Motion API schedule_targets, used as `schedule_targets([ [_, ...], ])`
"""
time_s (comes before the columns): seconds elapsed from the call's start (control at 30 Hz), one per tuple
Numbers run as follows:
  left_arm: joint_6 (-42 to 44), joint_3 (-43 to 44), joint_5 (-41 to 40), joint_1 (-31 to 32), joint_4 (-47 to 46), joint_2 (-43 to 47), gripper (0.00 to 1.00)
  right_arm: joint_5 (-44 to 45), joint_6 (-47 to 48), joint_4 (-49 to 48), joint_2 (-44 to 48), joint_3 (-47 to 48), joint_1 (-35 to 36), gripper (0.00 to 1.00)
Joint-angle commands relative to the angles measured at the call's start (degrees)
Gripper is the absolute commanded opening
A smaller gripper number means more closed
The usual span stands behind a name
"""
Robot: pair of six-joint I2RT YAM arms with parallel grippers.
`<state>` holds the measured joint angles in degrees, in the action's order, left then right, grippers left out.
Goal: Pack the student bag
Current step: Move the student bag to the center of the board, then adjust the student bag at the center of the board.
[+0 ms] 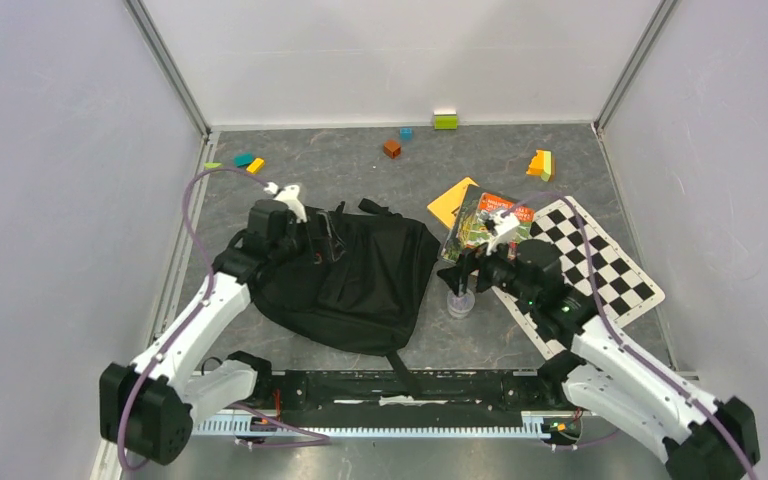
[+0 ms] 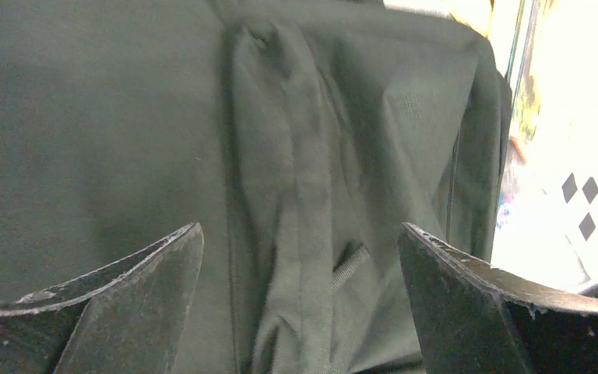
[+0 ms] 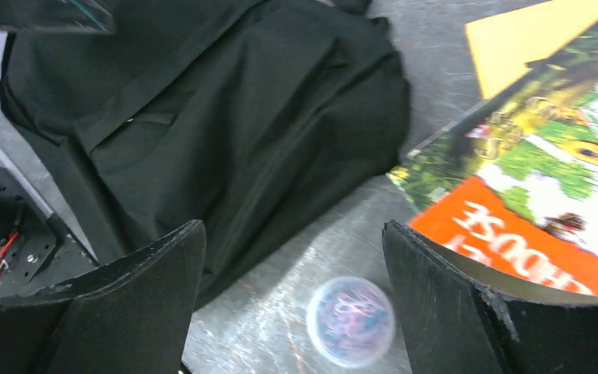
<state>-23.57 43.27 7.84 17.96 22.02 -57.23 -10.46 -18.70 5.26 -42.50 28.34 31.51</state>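
Left gripper [image 2: 300, 234] hangs spread wide over the black backpack [image 1: 350, 285], holding nothing. Right gripper [image 3: 294, 234] is spread too, above a small clear tub [image 3: 350, 321] by the book [image 3: 545, 187].

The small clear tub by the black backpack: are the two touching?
Apart. The right wrist view shows bare grey table between the clear tub and the backpack's nearest edge.
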Motion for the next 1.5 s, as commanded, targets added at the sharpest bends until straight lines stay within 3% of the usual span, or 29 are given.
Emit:
schedule_targets([
  [0.0, 4.96, 2.39, 3.31, 4.12, 2.36, -3.74, 1.0, 6.53, -5.21, -10.48, -5.55, 0.66, 8.96, 0.89],
  [0.27, 8.36, 0.7, -0.47, 8.28, 3.92, 0.5, 1.0, 20.31, -6.7, -8.06, -21.26, 6.99, 23.04, 0.84],
  [0.4, 9.94, 1.56, -8.92, 15.23, 7.63, -0.12, 1.0, 27.23, -7.1, -5.41, -26.6, 9.84, 27.8, 0.83],
  [0.53, 8.54, 2.91, -17.64, 17.03, 12.49, -1.87, 1.0, 32.47, -6.76, -1.22, -31.07, 12.64, 29.71, 0.81],
  [0.6, 7.39, 2.78, -20.07, 17.03, 13.12, -1.17, 1.0, 33.68, -7.23, -1.53, -31.9, 12.33, 29.75, 0.73],
  [0.97, -0.07, -3.13, -13.47, 17.04, 7.04, 0.33, 1.0, 35.5, -8.46, -4.68, -32.0, 8.83, 29.75, 0.69],
  [1.47, -2.26, -4.23, -15.15, 18.78, 8.39, -0.24, 0.94, 33.44, -8.68, -9.77, -33.65, 6.95, 29.76, 0.67],
])
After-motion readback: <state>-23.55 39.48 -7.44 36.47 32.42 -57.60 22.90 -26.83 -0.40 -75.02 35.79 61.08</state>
